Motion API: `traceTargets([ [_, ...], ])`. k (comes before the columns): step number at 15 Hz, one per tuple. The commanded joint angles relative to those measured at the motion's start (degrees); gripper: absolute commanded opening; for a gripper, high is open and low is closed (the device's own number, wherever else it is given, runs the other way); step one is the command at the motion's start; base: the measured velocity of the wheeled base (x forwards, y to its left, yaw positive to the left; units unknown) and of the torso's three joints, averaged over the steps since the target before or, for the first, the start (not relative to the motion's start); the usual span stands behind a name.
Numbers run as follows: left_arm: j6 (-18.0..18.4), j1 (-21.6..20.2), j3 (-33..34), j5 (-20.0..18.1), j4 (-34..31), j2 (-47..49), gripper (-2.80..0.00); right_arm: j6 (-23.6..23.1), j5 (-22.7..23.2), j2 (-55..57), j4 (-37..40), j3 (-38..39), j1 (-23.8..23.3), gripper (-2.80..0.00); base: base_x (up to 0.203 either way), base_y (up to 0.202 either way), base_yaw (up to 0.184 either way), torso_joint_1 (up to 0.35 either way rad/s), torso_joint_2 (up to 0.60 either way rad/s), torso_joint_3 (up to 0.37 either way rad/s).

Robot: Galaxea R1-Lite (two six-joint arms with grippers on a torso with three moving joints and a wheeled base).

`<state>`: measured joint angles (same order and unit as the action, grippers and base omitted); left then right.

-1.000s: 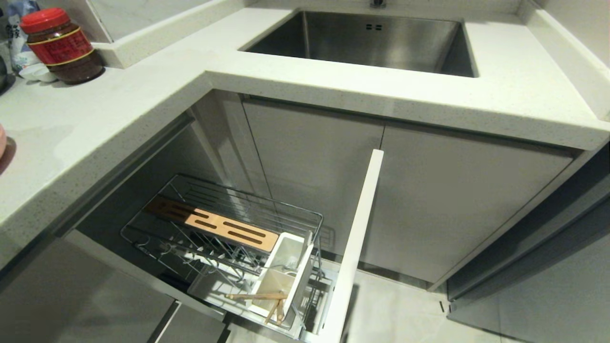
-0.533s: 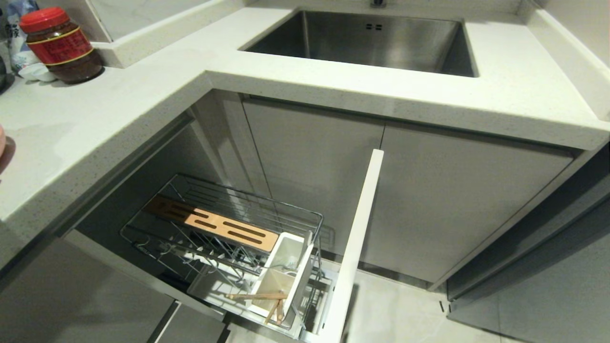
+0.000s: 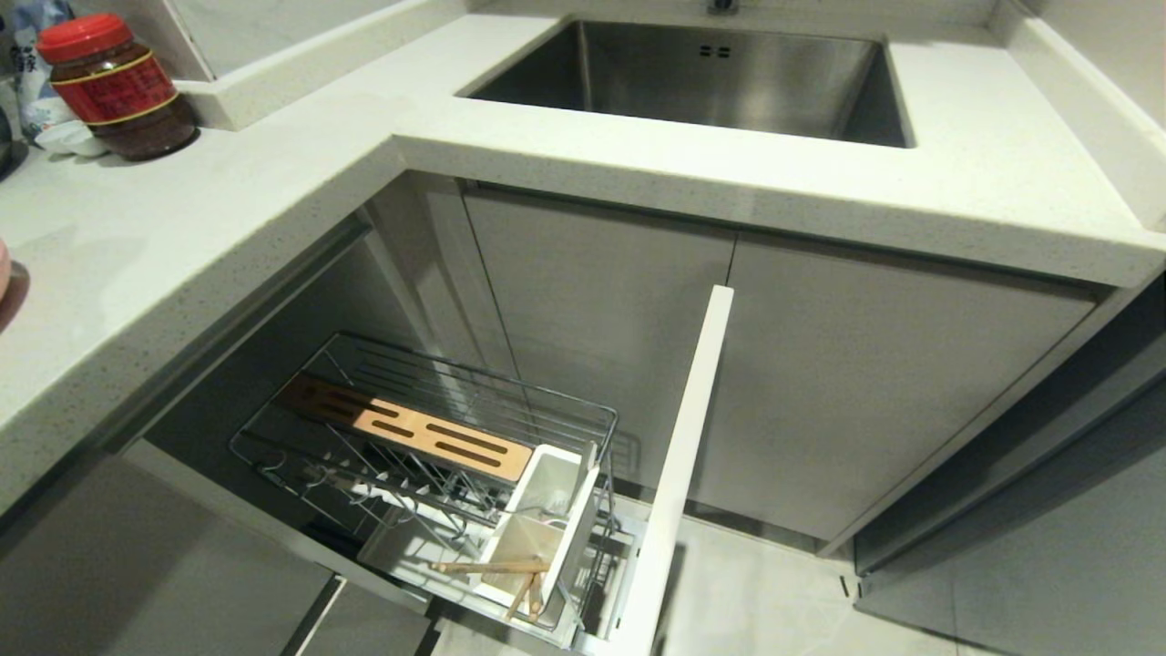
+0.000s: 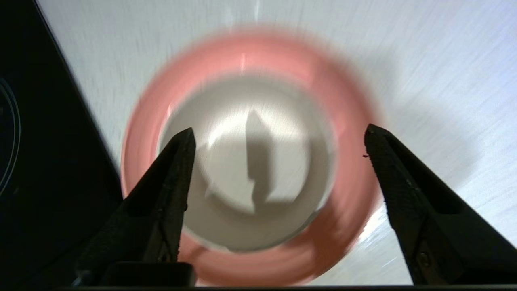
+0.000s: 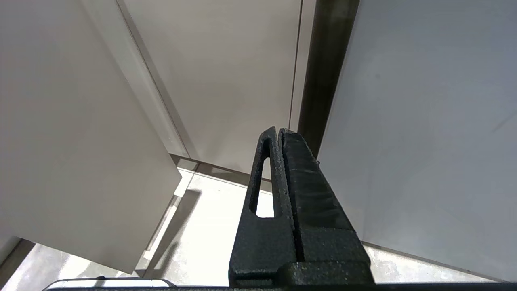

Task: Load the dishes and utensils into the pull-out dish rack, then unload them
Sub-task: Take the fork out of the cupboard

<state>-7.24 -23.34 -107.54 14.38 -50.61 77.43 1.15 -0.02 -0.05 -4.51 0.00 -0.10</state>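
The pull-out dish rack [image 3: 597,421] stands drawn out under the counter, with its wooden strip [image 3: 405,428], white utensil cups [image 3: 557,474] and white front panel [image 3: 679,456]. Wooden chopsticks [image 3: 492,567] lie across the nearer cup. In the left wrist view an off-white bowl [image 4: 226,226] sits on a pale-pink plate [image 4: 347,121] on the white counter. My left gripper [image 4: 278,129] hovers above them, open wide, holding nothing. Only the plate's edge [image 3: 3,269] shows in the head view. My right gripper [image 5: 278,129] is shut and empty, parked low by the cabinet doors.
A steel sink [image 3: 710,77] is set in the counter at the back. A red-lidded jar [image 3: 114,87] stands at the far left. A black cooktop [image 4: 40,161] borders the plate. Grey cabinet doors [image 3: 865,383] and pale floor [image 3: 756,592] lie beside the rack.
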Motion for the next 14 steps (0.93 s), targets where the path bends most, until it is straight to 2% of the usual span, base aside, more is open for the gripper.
traceTargets([
  [1,-4.7,1.8,3.2,-0.1,12.7,-6.0,0.0,0.0,0.0,0.0,-0.1,1.5,0.0,-2.8,0.0,0.0,0.0,0.0,0.0,0.0],
  [2,-8.5,4.9,5.3,0.0,18.9,-8.0,0.0,0.0,0.0,0.0,-0.1,1.5,0.0,-2.8,0.0,0.0,0.0,0.0,0.0,0.0],
  [3,-11.7,7.9,7.7,0.4,24.2,-9.9,-2.8,0.0,0.0,0.0,-0.1,1.5,0.0,-2.8,0.0,0.0,0.0,0.0,0.0,0.0],
  [4,-14.1,11.0,9.3,0.8,27.9,-11.3,-2.8,0.0,0.0,0.0,-0.1,1.5,0.0,-2.8,0.0,0.0,0.0,0.0,0.0,0.0],
  [6,-17.8,20.7,10.9,2.7,31.3,-13.0,-2.8,0.0,0.0,0.0,-0.1,1.5,0.0,-2.8,0.0,0.0,0.0,0.0,0.0,0.0],
  [9,-19.9,37.8,14.2,6.7,31.8,-14.2,-2.8,0.0,0.0,0.0,-0.1,1.5,0.0,-2.8,0.0,0.0,0.0,0.0,0.0,0.0],
  [11,-20.5,47.0,16.3,7.9,27.5,-13.7,-2.8,0.0,0.0,0.0,-0.1,1.5,0.0,-2.8,0.0,0.0,0.0,0.0,0.0,0.0],
  [12,-20.6,50.6,17.0,8.2,23.2,-12.4,-2.8,0.0,0.0,0.0,-0.1,1.5,0.0,-2.8,0.0,0.0,0.0,0.0,0.0,0.0],
  [14,-20.7,54.0,18.6,8.3,14.7,-8.2,-2.8,0.0,0.0,0.0,-0.1,1.5,0.0,-2.8,0.0,0.0,0.0,0.0,0.0,0.0],
])
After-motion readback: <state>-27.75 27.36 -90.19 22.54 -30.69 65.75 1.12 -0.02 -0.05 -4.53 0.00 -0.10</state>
